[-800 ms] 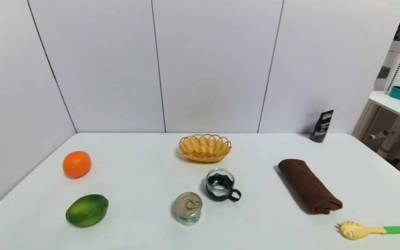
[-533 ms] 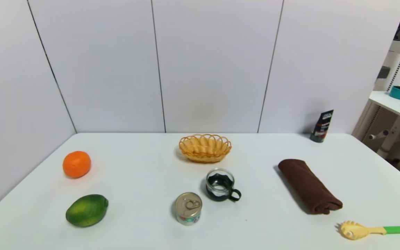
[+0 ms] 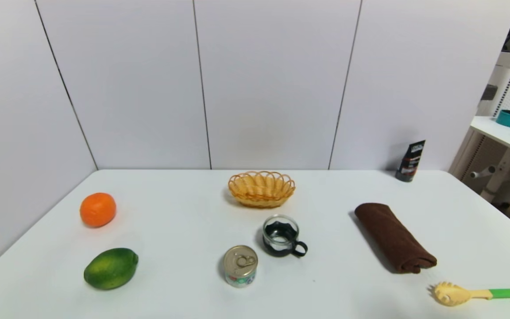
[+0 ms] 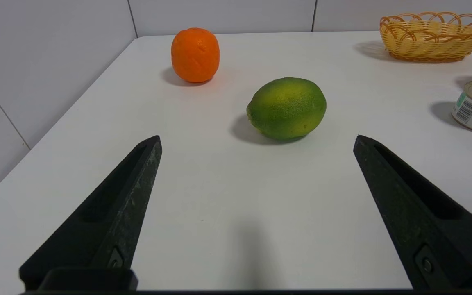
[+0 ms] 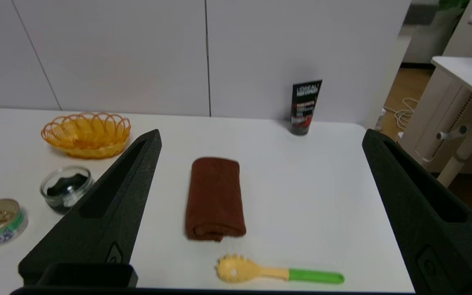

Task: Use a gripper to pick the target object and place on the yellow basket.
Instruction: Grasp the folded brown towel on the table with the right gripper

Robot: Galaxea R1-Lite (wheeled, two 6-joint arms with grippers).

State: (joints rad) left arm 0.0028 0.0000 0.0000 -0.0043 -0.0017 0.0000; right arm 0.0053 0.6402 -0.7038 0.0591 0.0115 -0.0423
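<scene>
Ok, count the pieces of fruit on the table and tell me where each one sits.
2, both on the robot's left side of the table. The orange sits farther back; the green citrus fruit lies nearer the front edge. Nothing on the table looks big enough to hide another.

The dark brown rolled cloth towel (image 3: 394,237) looks soft and matt, with a fine nap. The small yellow-orange oval basket (image 3: 261,189) is woven wicker with a slight sheen. The smooth white worktop (image 3: 184,221) is faintly glossy. The round tin can (image 3: 240,266) has a shiny metal lid, the black-held cup (image 3: 280,236) clear glass; both grippers' black jaws look matt, grainy plastic
</scene>
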